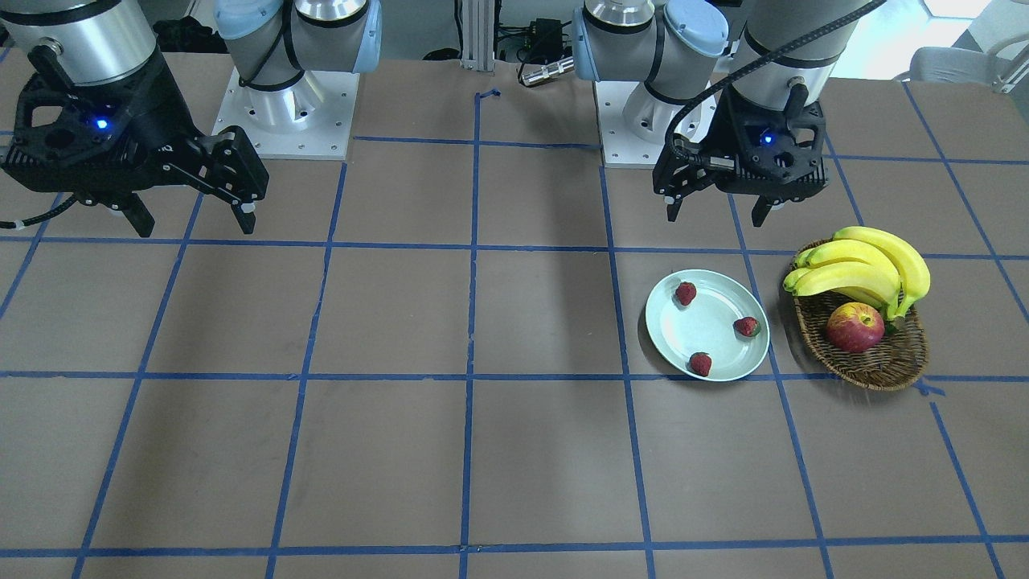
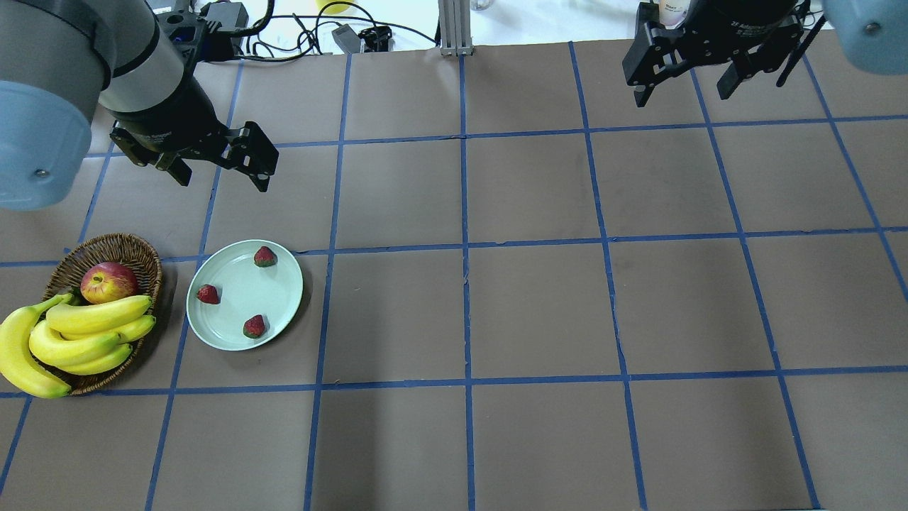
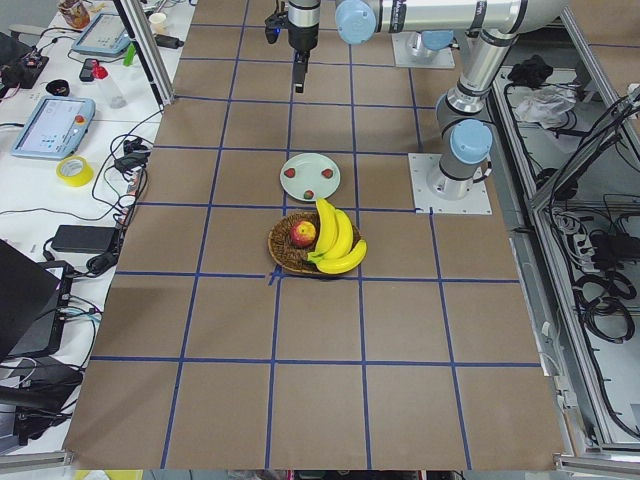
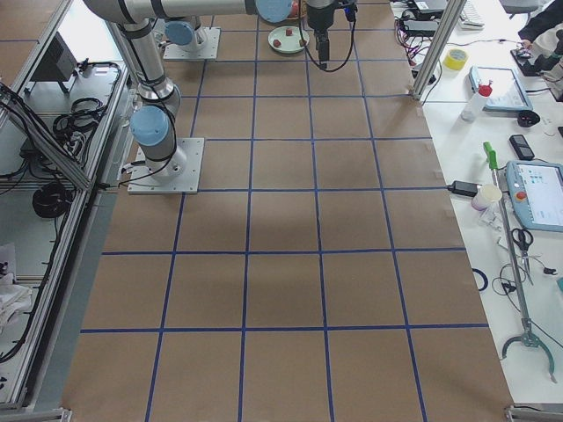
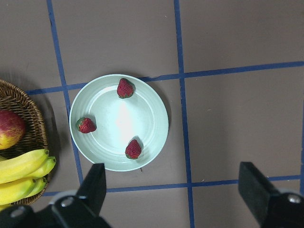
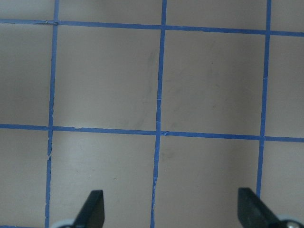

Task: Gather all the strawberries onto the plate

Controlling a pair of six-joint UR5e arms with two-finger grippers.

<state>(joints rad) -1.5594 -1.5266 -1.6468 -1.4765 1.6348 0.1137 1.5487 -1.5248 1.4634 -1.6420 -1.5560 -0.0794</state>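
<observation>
We see a brown wicker basket point(image 2: 145, 259) on the blue-gridded bench point(image 2: 539, 312), holding a red-yellow apple point(image 2: 108, 282) and a bunch of yellow bananas point(image 2: 78, 333) whose tips overhang its rim on one side.

**Three strawberries point(image 2: 265, 256) on the plate point(image 2: 245, 291)**

We see the plate lying flat on the table point(image 2: 539, 305), just beside the basket point(image 2: 145, 255). It is round, shallow, pale mint and glossy, with a raised rim. All three strawberries lie inside it, small and red with green caps. They sit well apart from each other near the rim: one at the far side, one point(image 2: 208, 294) toward the basket, one point(image 2: 254, 326) at the near side.
</observation>
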